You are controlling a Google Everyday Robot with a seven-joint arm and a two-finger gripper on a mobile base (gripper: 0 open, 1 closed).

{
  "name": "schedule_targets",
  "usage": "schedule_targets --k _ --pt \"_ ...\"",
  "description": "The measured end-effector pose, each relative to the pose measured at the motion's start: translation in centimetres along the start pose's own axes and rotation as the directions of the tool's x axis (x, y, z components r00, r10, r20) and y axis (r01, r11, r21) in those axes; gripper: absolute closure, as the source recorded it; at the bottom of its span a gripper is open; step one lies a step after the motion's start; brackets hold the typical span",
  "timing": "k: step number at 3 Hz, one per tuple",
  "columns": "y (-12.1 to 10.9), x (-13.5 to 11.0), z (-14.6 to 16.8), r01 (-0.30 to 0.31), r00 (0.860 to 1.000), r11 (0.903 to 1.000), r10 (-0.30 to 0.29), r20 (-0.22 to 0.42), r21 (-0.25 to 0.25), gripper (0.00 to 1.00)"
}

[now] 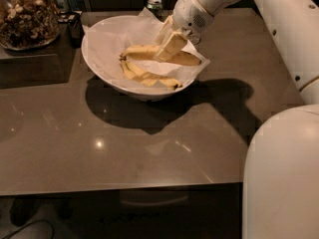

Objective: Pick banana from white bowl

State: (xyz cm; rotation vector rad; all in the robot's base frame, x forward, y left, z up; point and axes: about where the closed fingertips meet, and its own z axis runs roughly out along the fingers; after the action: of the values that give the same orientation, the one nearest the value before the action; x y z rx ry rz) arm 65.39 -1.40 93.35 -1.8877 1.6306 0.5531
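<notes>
The white bowl (pixel 95 63) with a crinkled paper liner stands at the back middle of the brown table. One of two bananas lies in it. The other banana (pixel 136 51), plump and gently curved, is held in my gripper, being lifted from the bowl. The thinner banana (pixel 144 76) with a blackened tip lies in front of it. My gripper (pixel 167 48) reaches down from the upper right over the bowl and sits right at the middle of the plump banana, hiding that part of it.
A glass jar of nuts (pixel 27 16) stands on a dark raised block (pixel 30 66) at the back left. A can (pixel 155 5) stands behind the bowl. My white arm and body (pixel 281 178) fill the right side. The table's front edge (pixel 124 188) runs below.
</notes>
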Motion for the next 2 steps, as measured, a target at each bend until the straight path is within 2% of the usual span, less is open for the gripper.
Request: schedule_targets --k 1,2 --pt "2.1 -1.2 -4.1 0.023 0.999 0.999 -0.025 0.043 0.039 1.0" --pt "5.1 -1.3 -7.7 0.0 0.997 0.9967 -0.006 0.077 0.081 1.0"
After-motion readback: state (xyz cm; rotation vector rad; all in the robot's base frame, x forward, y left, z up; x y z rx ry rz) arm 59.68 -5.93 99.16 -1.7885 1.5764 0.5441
